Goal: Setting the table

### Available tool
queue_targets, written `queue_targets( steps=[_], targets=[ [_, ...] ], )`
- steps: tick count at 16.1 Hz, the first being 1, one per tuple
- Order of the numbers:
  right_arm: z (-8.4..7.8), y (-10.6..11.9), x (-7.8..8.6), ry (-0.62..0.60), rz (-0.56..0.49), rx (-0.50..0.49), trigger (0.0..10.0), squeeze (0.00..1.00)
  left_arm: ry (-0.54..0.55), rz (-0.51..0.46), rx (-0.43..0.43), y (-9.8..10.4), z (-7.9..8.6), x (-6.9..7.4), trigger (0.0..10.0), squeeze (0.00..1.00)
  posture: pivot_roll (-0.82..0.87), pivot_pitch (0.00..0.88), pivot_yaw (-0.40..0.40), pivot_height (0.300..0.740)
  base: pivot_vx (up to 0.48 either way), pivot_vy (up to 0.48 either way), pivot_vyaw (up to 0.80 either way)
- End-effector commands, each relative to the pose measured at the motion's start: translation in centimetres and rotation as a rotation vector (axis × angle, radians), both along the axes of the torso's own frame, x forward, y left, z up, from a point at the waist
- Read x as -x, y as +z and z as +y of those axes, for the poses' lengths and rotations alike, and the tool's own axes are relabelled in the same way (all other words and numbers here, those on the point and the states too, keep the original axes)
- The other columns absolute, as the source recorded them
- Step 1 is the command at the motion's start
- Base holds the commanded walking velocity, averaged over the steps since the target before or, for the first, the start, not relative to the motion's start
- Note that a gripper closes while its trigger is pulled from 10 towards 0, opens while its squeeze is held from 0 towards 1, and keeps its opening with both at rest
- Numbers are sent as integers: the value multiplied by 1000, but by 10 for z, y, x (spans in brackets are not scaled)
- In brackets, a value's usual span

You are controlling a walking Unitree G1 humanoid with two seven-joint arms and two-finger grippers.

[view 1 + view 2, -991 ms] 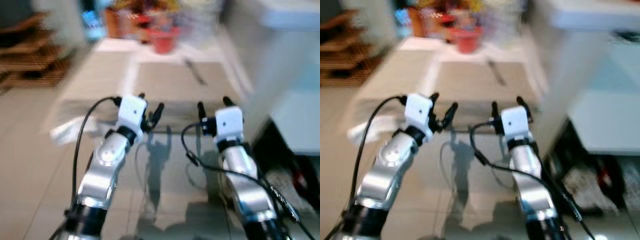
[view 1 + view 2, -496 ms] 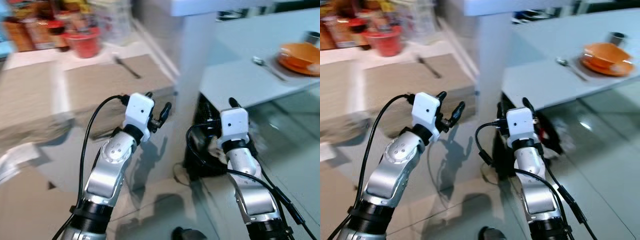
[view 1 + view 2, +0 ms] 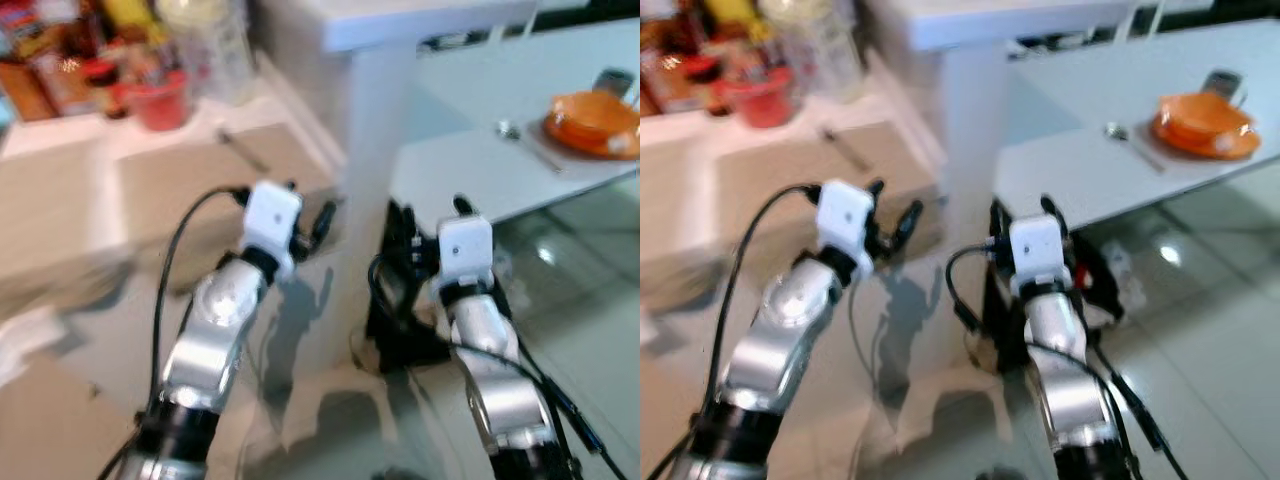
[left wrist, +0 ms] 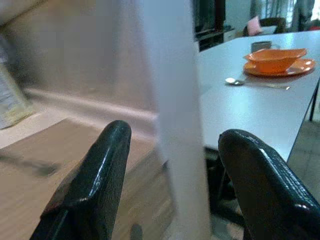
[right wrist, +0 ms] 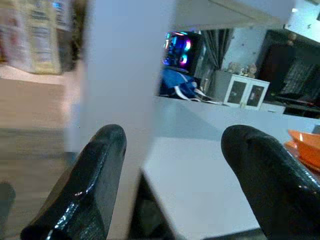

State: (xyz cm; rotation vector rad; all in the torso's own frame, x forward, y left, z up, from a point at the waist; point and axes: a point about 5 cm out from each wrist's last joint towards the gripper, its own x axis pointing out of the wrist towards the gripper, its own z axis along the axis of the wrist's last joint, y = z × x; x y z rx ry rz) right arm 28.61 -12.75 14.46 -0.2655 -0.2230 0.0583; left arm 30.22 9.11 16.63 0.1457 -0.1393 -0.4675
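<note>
A humanoid robot stands on a glossy tiled floor between a low counter and a grey dining table, both arms raised in front of it and both hands empty. The left gripper hovers beside a white pillar, its two black fingers spread apart with nothing between them; the right gripper is held level with it, its fingers likewise wide and bare. On the far part of the table an orange bowl sits on an orange plate, with a spoon lying just beside them and a dark cup behind. A fork or similar utensil lies on the brown counter mat, near a red cup and blurred jars. The step in hand looks like approaching a surface to fetch or place tableware. Done well, that means squaring up and stopping before reaching, keeping both arms clear of the pillar, and closing on a utensil's handle only once the blur settles.
</note>
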Motion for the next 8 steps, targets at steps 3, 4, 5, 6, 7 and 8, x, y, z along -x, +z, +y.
queue_targets(
  steps=[3, 4, 5, 6, 7, 8],
  targets=[
    [-4, 3, 1, -14, -17, 15, 10000, 0, 0, -4, -13, -1, -4, -1, 10000, 0, -17, 21, 36, 740, 144, 0, -133],
    [-3, 3, 0, -9, -18, 15, 10000, 0, 2, -5, -13, 0, -4, -1, 10000, 0, -16, 18, 35, 740, 0, 0, 0],
    [-2, 4, 0, -5, -23, 15, 10000, 0, 5, -6, -13, -1, -4, -1, 10000, 0, -13, 14, 34, 740, 0, 0, 0],
    [-1, 5, -1, 4, -26, 17, 10000, 0, 7, -7, -13, -1, -3, -1, 10000, 0, -12, 14, 34, 740, 0, 0, 0],
    [1, 6, -2, 22, -28, 15, 10000, 0, 8, -8, -14, 0, -4, -1, 10000, 0, -12, 14, 34, 740, 0, 0, 500],
    [2, 7, -2, 32, -28, 13, 10000, 0, 8, -9, -14, 0, -4, -1, 10000, 0, -8, 14, 33, 740, 0, 0, 731]
  ],
)
